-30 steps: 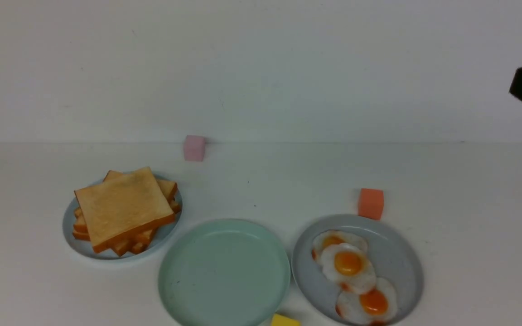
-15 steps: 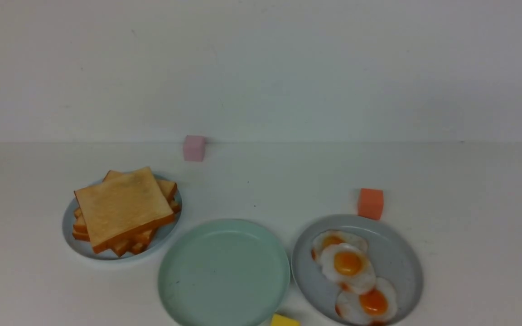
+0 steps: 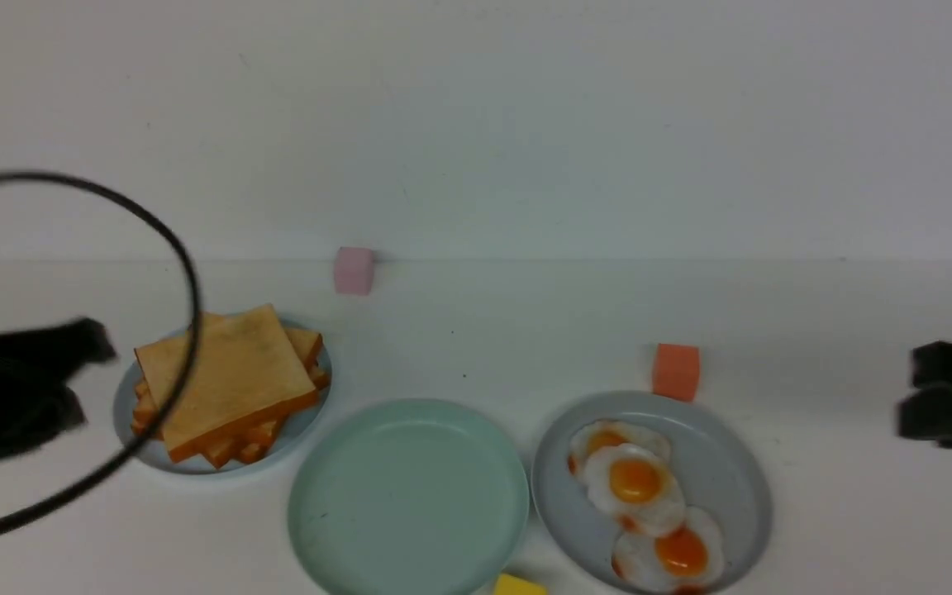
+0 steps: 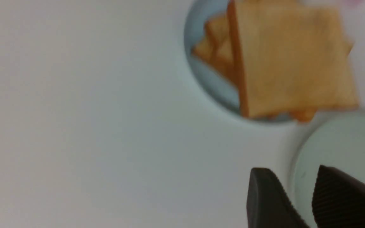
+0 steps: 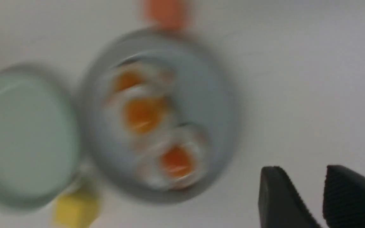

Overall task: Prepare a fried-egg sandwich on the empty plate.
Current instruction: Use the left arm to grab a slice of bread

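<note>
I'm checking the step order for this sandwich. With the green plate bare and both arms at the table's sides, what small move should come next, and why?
Probably swing the left gripper over the top toast slice, jaws apart. The green plate holds nothing, bread goes down first, and that gripper is empty and on the side where that slice lies.

yellow block [image 3: 519,586] cut off, eggs [image 5: 144,114] blurred

Round smooth plate [image 3: 410,504] recorded as plain mint-green; beside it, square toast slices [image 3: 224,376] golden with orange-brown crusts, toy eggs [image 3: 637,487] white, orange-yolked.
</note>
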`<action>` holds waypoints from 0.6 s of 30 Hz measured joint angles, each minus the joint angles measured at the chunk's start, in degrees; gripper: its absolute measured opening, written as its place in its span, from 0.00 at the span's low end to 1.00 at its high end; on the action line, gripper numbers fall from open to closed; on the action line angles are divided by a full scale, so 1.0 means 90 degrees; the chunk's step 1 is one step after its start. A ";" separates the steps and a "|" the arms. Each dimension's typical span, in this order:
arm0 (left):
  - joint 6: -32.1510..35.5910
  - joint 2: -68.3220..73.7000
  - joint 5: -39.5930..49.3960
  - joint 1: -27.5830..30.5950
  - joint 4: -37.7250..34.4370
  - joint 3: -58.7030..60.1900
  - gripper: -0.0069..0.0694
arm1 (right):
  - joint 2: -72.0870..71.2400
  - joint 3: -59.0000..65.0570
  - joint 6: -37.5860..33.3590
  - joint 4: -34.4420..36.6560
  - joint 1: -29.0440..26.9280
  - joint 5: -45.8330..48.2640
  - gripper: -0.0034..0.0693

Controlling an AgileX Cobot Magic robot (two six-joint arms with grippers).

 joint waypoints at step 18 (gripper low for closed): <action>0.3946 0.2562 0.0332 0.1639 -0.3493 -0.1190 0.44 | 0.0028 0.0000 -0.0640 0.0461 0.1832 0.0106 0.51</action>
